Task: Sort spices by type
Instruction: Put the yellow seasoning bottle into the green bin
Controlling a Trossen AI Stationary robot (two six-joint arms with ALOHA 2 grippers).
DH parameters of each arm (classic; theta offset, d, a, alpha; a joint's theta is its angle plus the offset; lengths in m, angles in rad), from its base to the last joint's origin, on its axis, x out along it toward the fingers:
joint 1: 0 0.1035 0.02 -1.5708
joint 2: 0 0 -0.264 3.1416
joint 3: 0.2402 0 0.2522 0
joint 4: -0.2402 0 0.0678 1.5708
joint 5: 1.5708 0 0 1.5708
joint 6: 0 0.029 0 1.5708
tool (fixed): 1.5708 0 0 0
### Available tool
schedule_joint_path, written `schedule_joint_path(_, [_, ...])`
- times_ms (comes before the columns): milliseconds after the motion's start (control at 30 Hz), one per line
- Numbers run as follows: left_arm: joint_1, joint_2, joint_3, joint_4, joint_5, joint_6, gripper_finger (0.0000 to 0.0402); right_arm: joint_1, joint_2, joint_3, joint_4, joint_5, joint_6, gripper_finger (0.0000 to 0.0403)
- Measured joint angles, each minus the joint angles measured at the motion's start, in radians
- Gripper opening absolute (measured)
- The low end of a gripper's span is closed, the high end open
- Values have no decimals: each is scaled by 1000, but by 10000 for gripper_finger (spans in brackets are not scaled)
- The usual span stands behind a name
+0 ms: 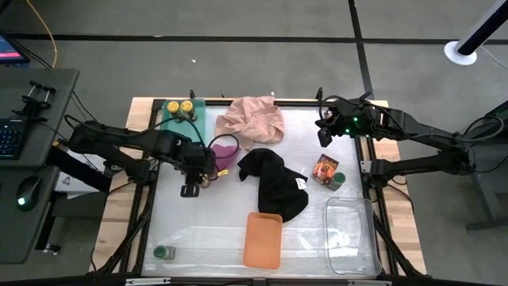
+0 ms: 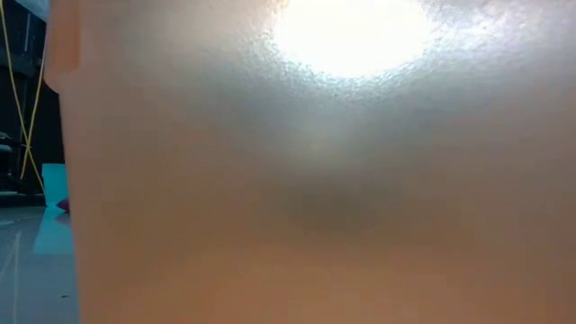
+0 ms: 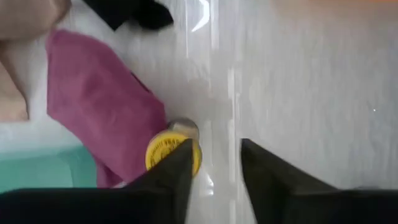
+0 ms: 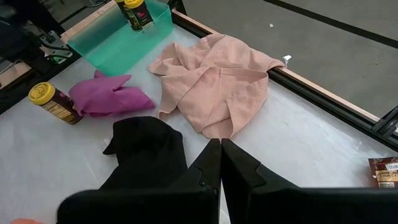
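Two yellow-lidded jars (image 1: 179, 106) stand in the green tray (image 1: 190, 125). A third yellow-lidded jar (image 3: 173, 152) stands on the table beside the magenta cloth (image 3: 99, 112); the right wrist view also shows this jar (image 4: 55, 103). My left gripper (image 3: 214, 168) is open above the table, with the jar just outside one finger (image 3: 180, 171), not in the gap. An orange-brown packet (image 1: 324, 168) and a green-lidded jar (image 1: 339, 179) sit near the right edge. Another green-lidded jar (image 1: 164, 253) stands at the near left. My right gripper (image 4: 221, 152) is shut, hovering at the far right (image 1: 325, 129). My left gripper's finger (image 3: 180, 171) stands in front of the yellow lid's edge (image 3: 163, 155); whether it touches the jar I cannot tell. The jar is outside the gap and rests on the table.
A pink cloth (image 1: 252, 121) lies at the far middle and a black cloth (image 1: 274, 181) in the centre. An orange tray (image 1: 263, 238) and a clear tray (image 1: 349, 234) sit at the near edge. The orange tray (image 2: 315, 180) fills the low view.
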Motion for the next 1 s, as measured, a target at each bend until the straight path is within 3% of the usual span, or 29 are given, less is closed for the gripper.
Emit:
schedule_joint_path(233, [1, -2, -27, 19, -66, -63, 270, 0, 0, 0, 0, 0, 0, 0])
schedule_joint_path(400, [3, -1, -148, 25, -36, -89, 326, 0, 0, 0, 0, 0, -7, 0])
schedule_joint_path(667, [15, -1, -244, 108, -170, -99, 336, 0, 0, 0, 0, 25, -23, 0])
schedule_joint_path(1000, [17, 4, -347, 200, -73, -83, 335, 0, 0, 0, 0, 26, -16, 0])
